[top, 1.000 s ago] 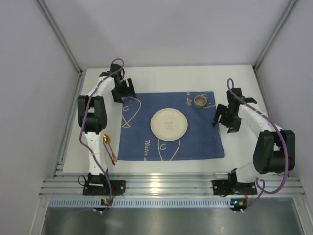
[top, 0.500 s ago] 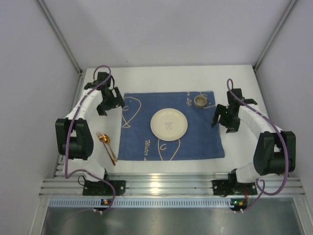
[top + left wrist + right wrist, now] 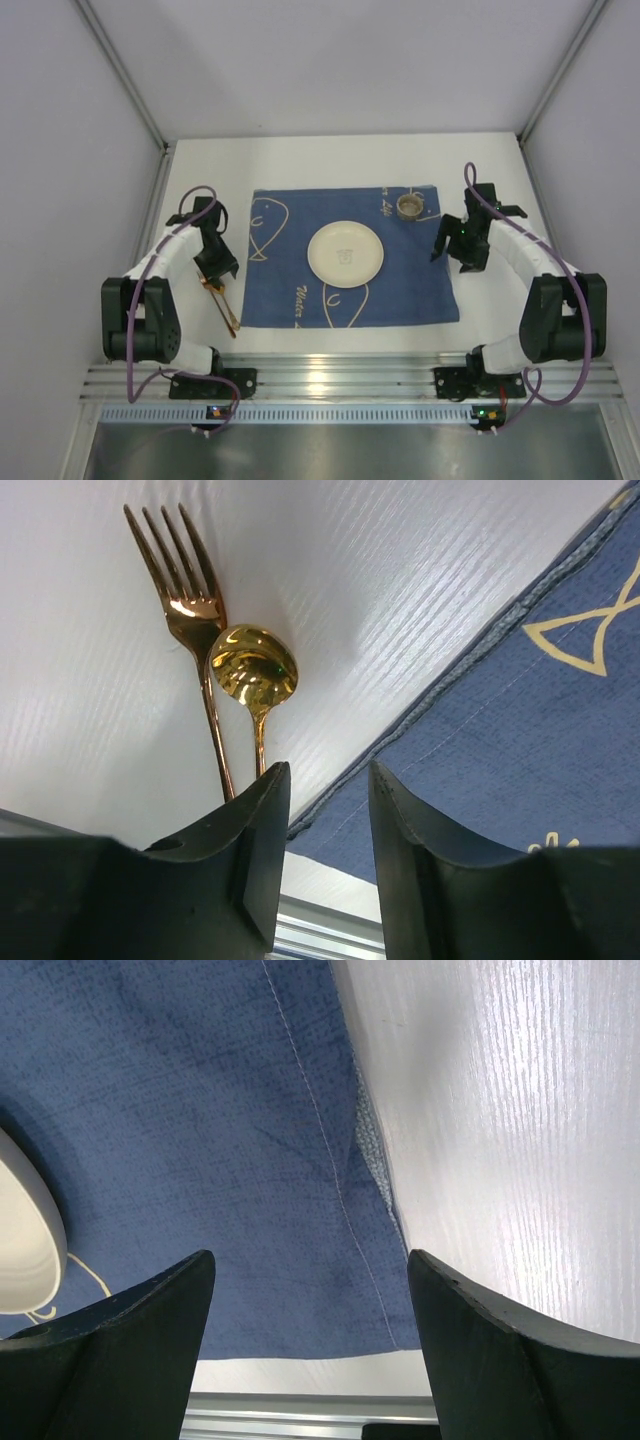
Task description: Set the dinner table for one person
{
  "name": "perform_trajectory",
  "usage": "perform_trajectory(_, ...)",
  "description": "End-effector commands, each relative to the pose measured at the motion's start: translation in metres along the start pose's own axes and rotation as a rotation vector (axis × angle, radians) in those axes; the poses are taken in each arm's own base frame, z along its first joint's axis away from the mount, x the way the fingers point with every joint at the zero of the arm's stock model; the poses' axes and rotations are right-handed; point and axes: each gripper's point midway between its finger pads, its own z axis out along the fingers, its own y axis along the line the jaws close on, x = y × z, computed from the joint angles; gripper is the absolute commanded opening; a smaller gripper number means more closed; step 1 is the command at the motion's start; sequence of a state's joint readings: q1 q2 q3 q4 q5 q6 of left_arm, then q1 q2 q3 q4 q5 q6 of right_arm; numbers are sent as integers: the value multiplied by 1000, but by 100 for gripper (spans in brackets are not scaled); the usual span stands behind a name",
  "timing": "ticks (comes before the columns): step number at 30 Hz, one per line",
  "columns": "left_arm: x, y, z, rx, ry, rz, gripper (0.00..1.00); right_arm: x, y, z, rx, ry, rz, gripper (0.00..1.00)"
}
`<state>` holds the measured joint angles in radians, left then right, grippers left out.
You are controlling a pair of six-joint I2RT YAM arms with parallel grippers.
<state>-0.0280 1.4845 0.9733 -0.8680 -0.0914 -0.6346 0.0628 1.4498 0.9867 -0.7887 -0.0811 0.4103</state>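
The white dinner table (image 3: 330, 160) carries a blue placemat (image 3: 300, 290) with a cream plate (image 3: 345, 252) at its middle and a small metal cup (image 3: 409, 207) at its far right. A gold fork (image 3: 190, 600) and gold spoon (image 3: 253, 670) lie side by side on the table just left of the placemat (image 3: 540, 710); in the top view the cutlery (image 3: 226, 310) is partly hidden under my left gripper (image 3: 213, 262). That gripper (image 3: 328, 780) is open and empty, above the cutlery heads. My right gripper (image 3: 455, 245) is wide open and empty over the placemat's right edge (image 3: 350, 1160).
The plate's rim (image 3: 25, 1220) shows at the left of the right wrist view. Bare white table (image 3: 520, 1110) lies right of the placemat. An aluminium rail (image 3: 330, 378) runs along the near edge, and grey walls close in the left, right and far sides.
My left arm has swung from the placemat's far left corner toward the near side and now hangs over the fork and spoon. My right gripper has barely shifted.
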Motion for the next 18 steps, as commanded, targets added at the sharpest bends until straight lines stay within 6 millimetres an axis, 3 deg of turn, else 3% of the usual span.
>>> perform_trajectory(1, 0, 5, -6, 2, -38, -41, 42, -6, 6, -8, -40, -53, -22, 79)
perform_trajectory(11, 8, 25, -12, -72, -55, -68, 43, -3, 6, -9, -44, -54, -22, 78)
perform_trajectory(15, 15, 39, -5, -167, -11, -112, 43, -1, 5, -9, -43, -51, -20, 79)
perform_trajectory(18, 25, 39, 5, -169, 33, -150, 43, 0, 4, -9, -41, -50, -22, 78)
